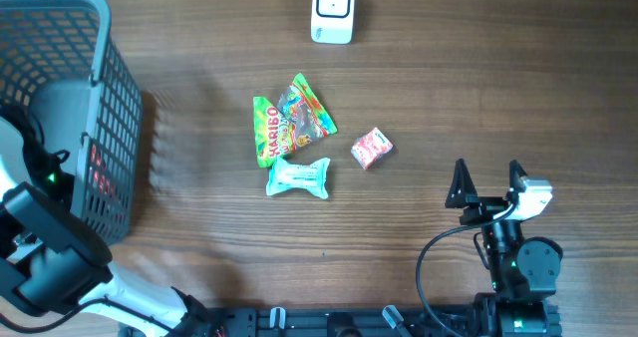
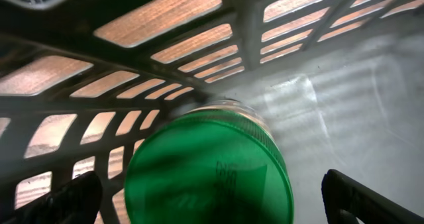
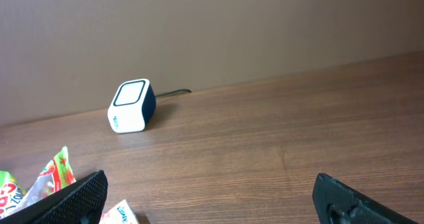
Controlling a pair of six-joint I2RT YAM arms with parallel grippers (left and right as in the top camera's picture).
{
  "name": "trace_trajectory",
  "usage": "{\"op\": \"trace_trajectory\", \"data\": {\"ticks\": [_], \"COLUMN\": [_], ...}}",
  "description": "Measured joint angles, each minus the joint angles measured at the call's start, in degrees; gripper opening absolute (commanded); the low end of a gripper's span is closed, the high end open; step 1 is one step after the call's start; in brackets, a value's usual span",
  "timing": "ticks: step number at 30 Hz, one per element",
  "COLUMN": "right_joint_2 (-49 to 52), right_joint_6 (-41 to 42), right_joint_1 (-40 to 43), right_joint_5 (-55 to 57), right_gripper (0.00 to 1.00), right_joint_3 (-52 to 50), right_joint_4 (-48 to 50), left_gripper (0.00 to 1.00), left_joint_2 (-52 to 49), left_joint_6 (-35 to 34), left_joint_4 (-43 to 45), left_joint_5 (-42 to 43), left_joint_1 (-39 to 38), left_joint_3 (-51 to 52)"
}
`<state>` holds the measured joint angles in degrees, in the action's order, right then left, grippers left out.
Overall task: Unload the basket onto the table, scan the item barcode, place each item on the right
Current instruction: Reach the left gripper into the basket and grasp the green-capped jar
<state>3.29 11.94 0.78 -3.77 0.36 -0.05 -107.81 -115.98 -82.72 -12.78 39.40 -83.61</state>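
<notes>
Left: basket (image 1: 112,98). Left gripper (image 2: 212,204) is inside it, fingers spread over a green-lidded jar (image 2: 205,154), not pinching. Centre: Haribo bag (image 1: 265,130), small red packet (image 1: 371,148). Scanner (image 1: 333,10) far centre. Near right: right gripper (image 1: 487,173) spread, empty.

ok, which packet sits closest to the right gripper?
The small red packet, lying alone, apart from the cluster. The Haribo bag and blue packet lie farther from the right gripper.
</notes>
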Motion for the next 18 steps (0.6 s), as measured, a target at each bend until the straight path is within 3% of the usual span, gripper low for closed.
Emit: {"op": "trace_trajectory", "data": {"ticks": [2, 4, 8, 14, 18], "right_joint_2": [-0.02, 0.0, -0.02, -0.02, -0.02], "right_joint_6": [0.0, 0.0, 0.0, 0.0, 0.0], "right_joint_1": [0.0, 0.0, 0.0, 0.0, 0.0], "right_joint_5": [0.0, 0.0, 0.0, 0.0, 0.0], "right_gripper": [1.0, 1.0, 1.0, 1.0, 1.0], "right_joint_3": [0.0, 0.0, 0.0, 0.0, 0.0], "right_joint_4": [0.0, 0.0, 0.0, 0.0, 0.0], "left_gripper": [0.91, 0.58, 0.38, 0.35, 0.48], "left_joint_2": [0.0, 0.0, 0.09, 0.26, 0.98], "left_joint_6": [0.0, 0.0, 0.0, 0.02, 1.22], "left_joint_4": [0.0, 0.0, 0.17, 0.2, 2.69], "left_joint_5": [0.0, 0.02, 0.02, 0.02, -0.04], "left_joint_1": [0.0, 0.0, -0.04, -0.07, -0.04], "left_joint_3": [1.01, 2.45, 3.67, 3.65, 3.54]}}
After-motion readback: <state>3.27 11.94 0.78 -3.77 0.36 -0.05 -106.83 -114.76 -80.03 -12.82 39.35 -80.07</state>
